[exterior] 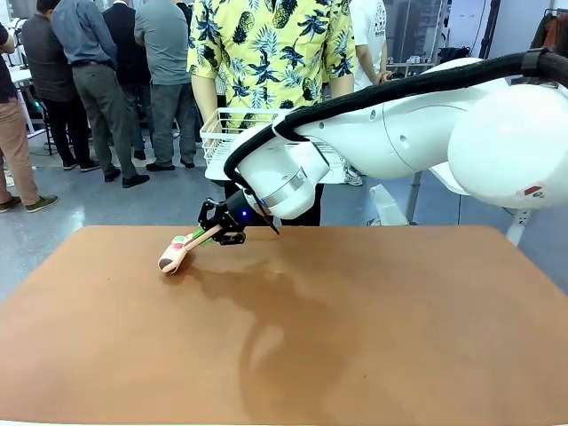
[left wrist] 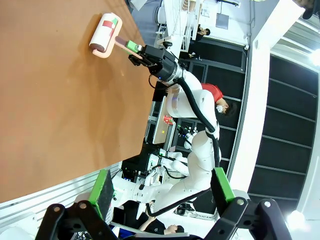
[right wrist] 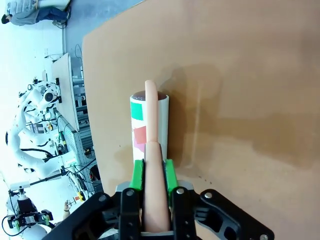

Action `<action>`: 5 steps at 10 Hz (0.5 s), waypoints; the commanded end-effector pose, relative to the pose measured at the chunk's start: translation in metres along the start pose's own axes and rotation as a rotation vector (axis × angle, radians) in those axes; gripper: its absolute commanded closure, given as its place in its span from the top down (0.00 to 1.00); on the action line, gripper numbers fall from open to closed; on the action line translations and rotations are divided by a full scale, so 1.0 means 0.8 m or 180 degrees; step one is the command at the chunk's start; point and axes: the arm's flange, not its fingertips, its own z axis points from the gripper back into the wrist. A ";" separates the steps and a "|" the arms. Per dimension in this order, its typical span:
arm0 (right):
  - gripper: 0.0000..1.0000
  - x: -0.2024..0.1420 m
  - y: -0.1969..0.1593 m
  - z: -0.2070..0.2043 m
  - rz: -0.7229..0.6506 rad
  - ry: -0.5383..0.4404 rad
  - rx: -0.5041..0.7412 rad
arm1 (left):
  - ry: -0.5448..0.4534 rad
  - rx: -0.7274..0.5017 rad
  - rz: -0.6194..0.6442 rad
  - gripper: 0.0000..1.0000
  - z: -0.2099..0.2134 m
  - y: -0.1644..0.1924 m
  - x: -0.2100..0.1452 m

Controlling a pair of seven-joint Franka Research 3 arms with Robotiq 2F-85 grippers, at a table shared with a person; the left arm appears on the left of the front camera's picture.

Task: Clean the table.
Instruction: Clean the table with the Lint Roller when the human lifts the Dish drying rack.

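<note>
The right arm is reaching in over the table, coming from the table's right side and crossing past its middle. Its right gripper is clamping the pale pink handle of a lint roller; in the right wrist view the green pads are pressing on both sides of that handle, with the right gripper closed tight round it. The roller's white roll, with a green and a red patch on it, is lying on the table's reddish-brown top near the far edge and toward the table's left end. The handle is slanting up from the roll to the gripper.

The arm is throwing a soft shadow on the table's top, just nearer than the roller.

The left gripper is hanging out past the table's edge, its two fingers standing well apart with nothing between them. From there, the roller and the right gripper are showing farther off, at the other end of the table.

Behind the table's far edge a person in a yellow printed shirt is standing beside a white wire rack.
</note>
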 end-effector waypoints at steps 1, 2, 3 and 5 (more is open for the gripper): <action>0.21 -0.010 -0.007 0.037 0.0079 0.0075 0.0041 | -0.0014 -0.0034 -0.0011 1.00 0.003 0.000 -0.002; 0.21 -0.015 0.014 0.091 0.0177 0.0205 0.0228 | -0.0014 -0.0034 -0.0011 1.00 0.003 0.000 -0.002; 0.21 -0.027 0.031 0.152 0.0357 0.0057 0.0214 | -0.0014 -0.0034 -0.0011 1.00 0.003 0.000 -0.002; 0.21 -0.047 0.030 0.199 0.0363 -0.0014 -0.0023 | -0.0014 -0.0034 -0.0011 1.00 0.003 0.000 -0.002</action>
